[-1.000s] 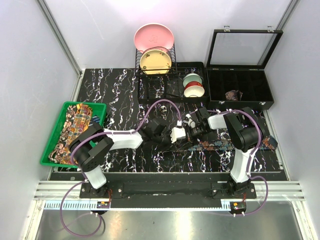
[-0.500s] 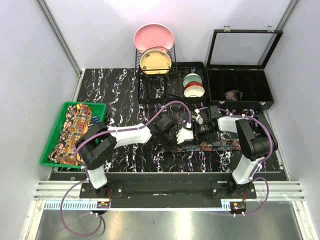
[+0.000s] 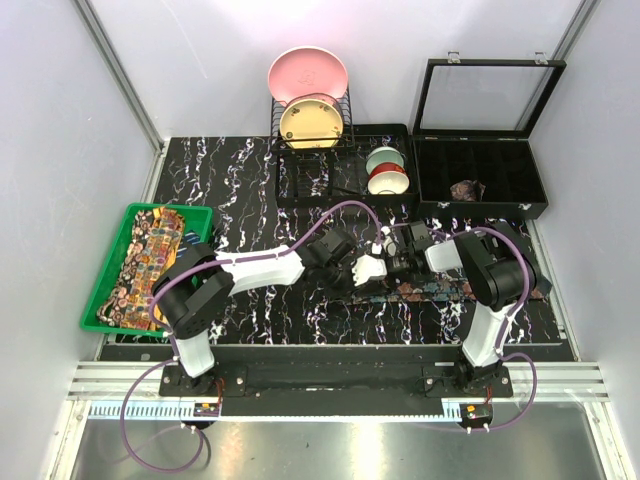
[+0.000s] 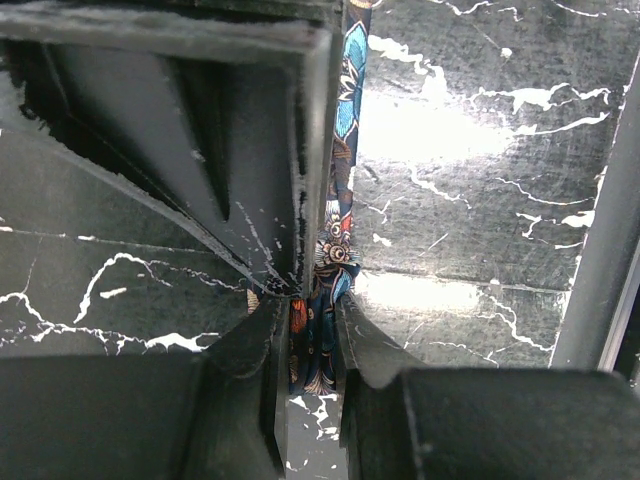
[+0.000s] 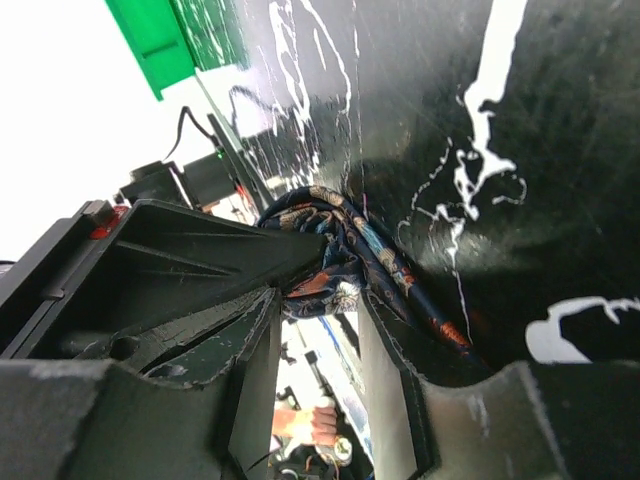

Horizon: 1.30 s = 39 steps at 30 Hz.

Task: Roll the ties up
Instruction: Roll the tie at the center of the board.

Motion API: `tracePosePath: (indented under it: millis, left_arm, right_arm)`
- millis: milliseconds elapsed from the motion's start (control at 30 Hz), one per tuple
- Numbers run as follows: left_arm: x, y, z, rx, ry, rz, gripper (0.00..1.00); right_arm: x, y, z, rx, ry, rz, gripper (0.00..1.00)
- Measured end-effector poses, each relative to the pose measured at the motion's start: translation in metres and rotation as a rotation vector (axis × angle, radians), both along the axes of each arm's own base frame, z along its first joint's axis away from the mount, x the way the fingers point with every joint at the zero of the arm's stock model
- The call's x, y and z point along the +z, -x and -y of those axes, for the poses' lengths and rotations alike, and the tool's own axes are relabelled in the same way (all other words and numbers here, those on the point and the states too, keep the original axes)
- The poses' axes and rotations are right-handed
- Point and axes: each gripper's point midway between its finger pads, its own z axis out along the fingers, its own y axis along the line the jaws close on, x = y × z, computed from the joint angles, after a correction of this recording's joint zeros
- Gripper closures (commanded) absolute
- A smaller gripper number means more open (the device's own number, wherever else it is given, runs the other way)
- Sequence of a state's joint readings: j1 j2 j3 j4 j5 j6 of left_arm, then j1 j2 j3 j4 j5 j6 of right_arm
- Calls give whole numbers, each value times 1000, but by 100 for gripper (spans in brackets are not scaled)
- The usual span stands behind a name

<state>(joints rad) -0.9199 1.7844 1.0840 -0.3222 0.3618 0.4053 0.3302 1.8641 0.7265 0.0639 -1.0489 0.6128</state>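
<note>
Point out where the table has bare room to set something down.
Bare: back-left table, between bin and rack; the near strip along the front edge. Crowded: centre, where left hand and right hand meet at the tie; back right, with bowls and case.

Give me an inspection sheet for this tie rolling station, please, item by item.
Surface: black marbled table.
Job's things: dark tie stretched along the near side; patterned ties piled in the green tray; rolled tie in the black box.
Clutter: plates upright in a rack; bowls beside it.
Grippers: left gripper shut on the dark tie's edge; right gripper at a bunched fold, grip unclear.
Cables: purple cables loop over the arms.
Surroundings: white walls; nothing else seen.
</note>
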Motion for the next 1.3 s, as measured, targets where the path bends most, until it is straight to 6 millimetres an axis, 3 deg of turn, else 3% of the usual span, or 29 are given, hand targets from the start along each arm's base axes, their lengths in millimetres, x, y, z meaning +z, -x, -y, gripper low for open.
tracePosePath:
  millis: [367, 400, 533, 800, 1033, 1133, 1200, 1300]
  left_arm:
    - [-1, 1, -1, 23, 6, -16, 93]
    - [-1, 1, -1, 26, 7, -17, 93]
    - [-2, 0, -1, 37, 11, -24, 86]
    - [-5, 0, -4, 64, 21, -20, 49]
    - [-8, 7, -10, 66, 20, -25, 31]
    - [-5, 9, -13, 65, 29, -18, 25]
    - [-1, 10, -15, 64, 42, -8, 12]
    - [5, 12, -17, 61, 71, 14, 7]
  right_arm:
    - [4, 8, -5, -15, -68, 50, 57]
    - [4, 7, -6, -15, -69, 60, 61]
    - [6, 7, -9, -7, -72, 68, 100]
    - [1, 4, -12, 49, -18, 60, 100]
    - [-5, 8, -4, 64, 30, 39, 100]
    - [-8, 8, 2, 55, 48, 27, 100]
    - [-9, 7, 6, 46, 58, 19, 100]
    - [-12, 7, 12, 36, 75, 7, 100]
